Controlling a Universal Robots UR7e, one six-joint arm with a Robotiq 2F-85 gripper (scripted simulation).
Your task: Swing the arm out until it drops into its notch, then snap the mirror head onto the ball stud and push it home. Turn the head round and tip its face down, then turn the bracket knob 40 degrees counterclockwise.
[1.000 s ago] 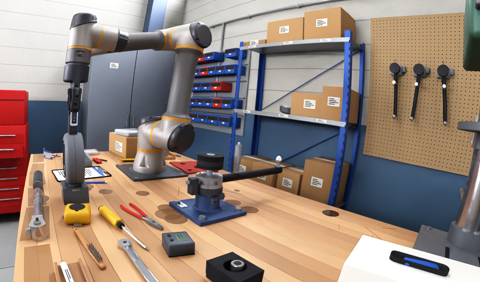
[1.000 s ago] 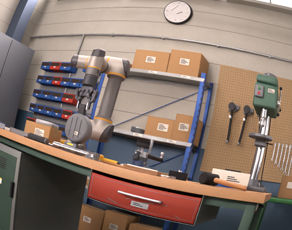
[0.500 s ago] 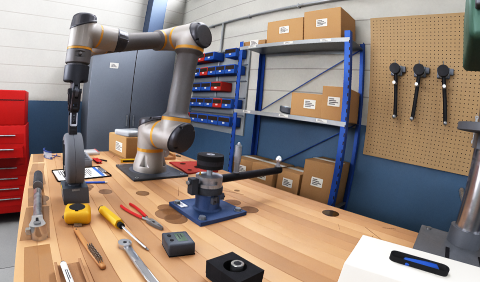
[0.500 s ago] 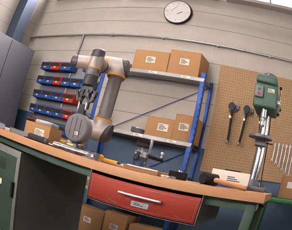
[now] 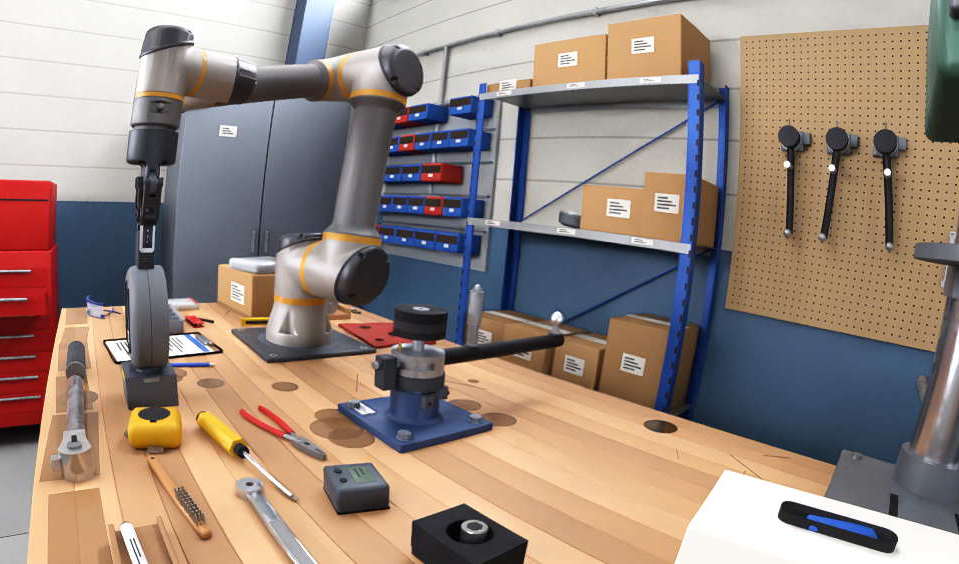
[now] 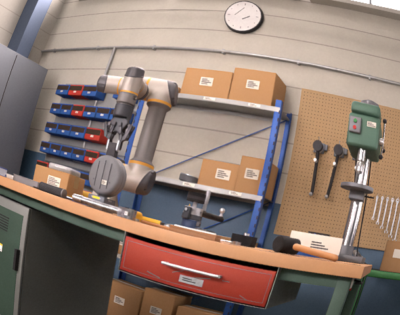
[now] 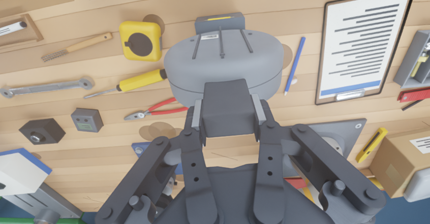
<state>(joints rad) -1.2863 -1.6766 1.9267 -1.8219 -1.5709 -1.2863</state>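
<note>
The grey mirror head (image 5: 146,319) (image 6: 107,176) (image 7: 224,62) stands on edge in a dark stand (image 5: 150,385) at the left of the bench, well apart from the bracket. The blue-based bracket (image 5: 414,392) (image 6: 194,212) sits mid-bench with a black knob (image 5: 420,321) on top. Its black arm (image 5: 504,347) reaches right and ends in a ball stud (image 5: 556,319) (image 6: 221,211). My gripper (image 5: 146,260) (image 6: 112,151) (image 7: 227,117) comes straight down on the top of the head, closed on a dark tab there and holding the mirror head.
A cardboard box (image 5: 244,289) sits behind the robot base. A yellow tape measure (image 5: 155,426), screwdriver (image 5: 241,448), red pliers (image 5: 281,432), wire brush (image 5: 181,501) and wrenches lie around the stand. A clipboard (image 5: 164,347) lies behind it, and a drill press (image 6: 361,176) stands at the right end.
</note>
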